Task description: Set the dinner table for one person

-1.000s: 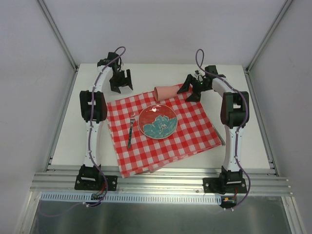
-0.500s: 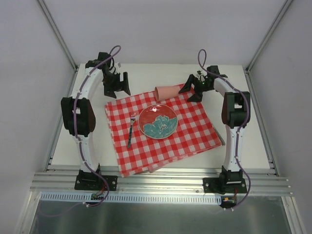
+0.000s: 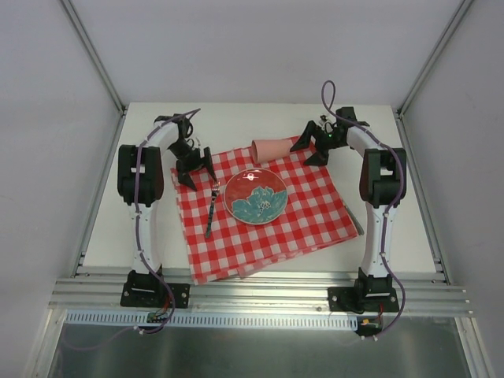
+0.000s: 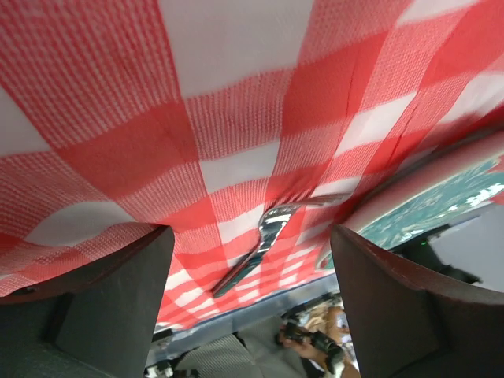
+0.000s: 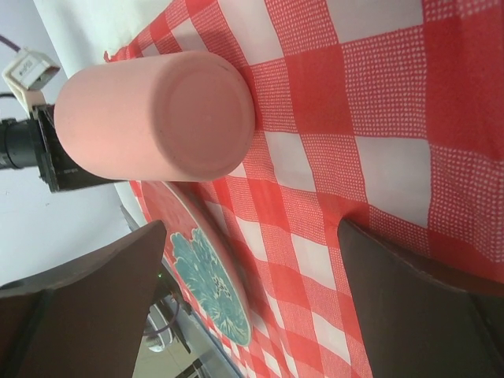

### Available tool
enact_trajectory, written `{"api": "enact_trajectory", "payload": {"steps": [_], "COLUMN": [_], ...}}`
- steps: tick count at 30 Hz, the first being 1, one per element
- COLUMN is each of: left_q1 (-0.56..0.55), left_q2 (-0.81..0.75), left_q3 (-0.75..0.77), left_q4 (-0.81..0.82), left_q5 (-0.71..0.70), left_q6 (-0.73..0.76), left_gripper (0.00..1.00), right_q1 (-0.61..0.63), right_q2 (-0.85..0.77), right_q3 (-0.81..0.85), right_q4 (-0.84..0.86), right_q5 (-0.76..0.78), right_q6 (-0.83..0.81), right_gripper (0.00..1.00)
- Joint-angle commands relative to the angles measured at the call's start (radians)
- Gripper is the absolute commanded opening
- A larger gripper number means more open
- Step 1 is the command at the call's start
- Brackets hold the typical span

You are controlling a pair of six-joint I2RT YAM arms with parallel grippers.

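From above, the dinner table fills the middle of the view as a pale off-white slab, with an aluminium rail along its near edge where the two arm bases are bolted. A red-and-white checked cloth lies slightly askew on its centre. On the cloth sit a red plate with a teal flower pattern and, just to its left, a fork with its tines pointing away from the bases. A pink cup lies on its side at the cloth's far edge. The left gripper hangs over the cloth's far left corner, near the fork's tines, with its jaws spread wide and nothing between them. The right gripper is just to the right of the cup, its jaws also wide apart and holding nothing. The left wrist camera looks between two dark fingers at the checked fabric, with the fork's head and the plate's rim beyond. The right wrist camera shows the cup's flat base facing the lens, lying ahead of the open jaws and apart from them, with the plate to the side.
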Motion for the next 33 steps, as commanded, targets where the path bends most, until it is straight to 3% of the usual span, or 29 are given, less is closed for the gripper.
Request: {"api": "enact_trajectory", "payload": {"steps": [1, 5, 12, 19, 27, 33], "left_q1": [-0.002, -0.006, -0.009, -0.013, -0.011, -0.013], "left_q2": [0.112, 0.246, 0.318, 0.407, 0.381, 0.236], "left_q3": [0.188, 0.435, 0.529, 0.725, 0.718, 0.588], "left_q4": [-0.005, -0.030, -0.022, 0.051, 0.085, 0.117], "left_q5": [-0.007, -0.010, -0.029, -0.112, -0.092, -0.018], "left_q6": [-0.061, -0.063, -0.086, -0.108, -0.053, 0.098], "left_gripper": [0.80, 0.79, 0.78, 0.79, 0.84, 0.95], "right_q1": [-0.015, -0.019, -0.015, -0.033, -0.038, 0.040], "right_q2": [-0.024, -0.022, -0.027, 0.016, 0.018, -0.103], "right_q3": [-0.030, -0.010, 0.034, 0.107, 0.174, 0.237], "right_q4": [-0.068, -0.084, -0.085, -0.105, -0.127, -0.223], "right_q5": [0.101, 0.127, 0.175, 0.223, 0.261, 0.439], "right_q6": [-0.022, -0.038, -0.058, -0.042, -0.100, -0.427], "right_gripper": [0.97, 0.97, 0.97, 0.97, 0.97, 0.97]}}
